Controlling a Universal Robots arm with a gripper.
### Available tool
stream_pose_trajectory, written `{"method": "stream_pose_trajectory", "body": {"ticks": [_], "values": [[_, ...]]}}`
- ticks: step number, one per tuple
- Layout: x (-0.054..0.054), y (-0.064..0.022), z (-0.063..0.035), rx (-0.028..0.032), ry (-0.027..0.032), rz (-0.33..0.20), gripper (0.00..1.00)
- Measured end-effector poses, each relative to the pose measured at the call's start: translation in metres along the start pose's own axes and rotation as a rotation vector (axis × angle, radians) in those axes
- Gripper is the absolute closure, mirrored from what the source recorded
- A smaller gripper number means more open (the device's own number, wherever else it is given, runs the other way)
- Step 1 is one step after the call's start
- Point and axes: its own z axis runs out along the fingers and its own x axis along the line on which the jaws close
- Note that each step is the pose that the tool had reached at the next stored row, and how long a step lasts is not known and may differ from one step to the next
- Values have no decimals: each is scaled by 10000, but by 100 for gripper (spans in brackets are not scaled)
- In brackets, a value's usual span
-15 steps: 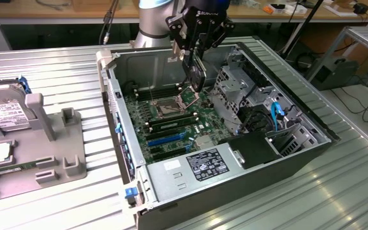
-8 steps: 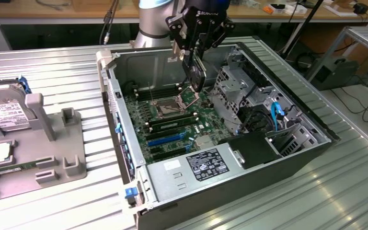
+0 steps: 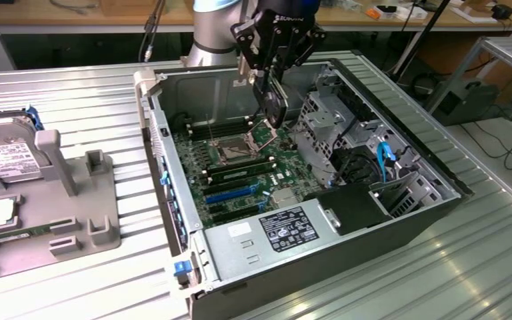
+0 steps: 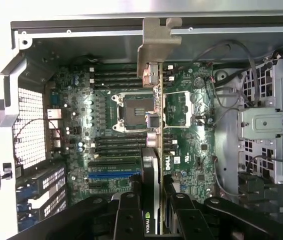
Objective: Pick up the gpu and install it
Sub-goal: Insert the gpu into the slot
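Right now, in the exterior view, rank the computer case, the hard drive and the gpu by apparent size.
1. computer case
2. hard drive
3. gpu, seen nearly edge-on, so its place below the hard drive is unsure.

Silver-grey arm [image 3: 210, 40], blue joint trim; black angular end effector [image 3: 269, 67].

**Held end of the card out of sight**

The thin dark gpu [image 4: 151, 170] with a pale metal bracket has its held end covered by the black gripper [image 4: 151, 206] and cut by the frame edge. In the exterior view the silver-grey robot arm [image 3: 216, 33] is cropped at the top, and the printed power-supply label [image 3: 287, 230] is too small to read.
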Motion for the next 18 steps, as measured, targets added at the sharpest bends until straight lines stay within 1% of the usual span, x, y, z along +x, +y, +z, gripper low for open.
{"method": "stream_pose_trajectory", "body": {"ticks": [3, 5, 8, 11, 13, 16, 18], "values": [[0, 0, 0, -8, 13, -279, 73], [0, 0, 0, -20, 32, -695, 73], [0, 0, 0, -32, 50, -1120, 73], [0, 0, 0, -48, 75, -1673, 73], [0, 0, 0, -64, 101, -2260, 73], [0, 0, 0, -80, 129, -2883, 73], [0, 0, -1, -93, 156, -3474, 73]]}}
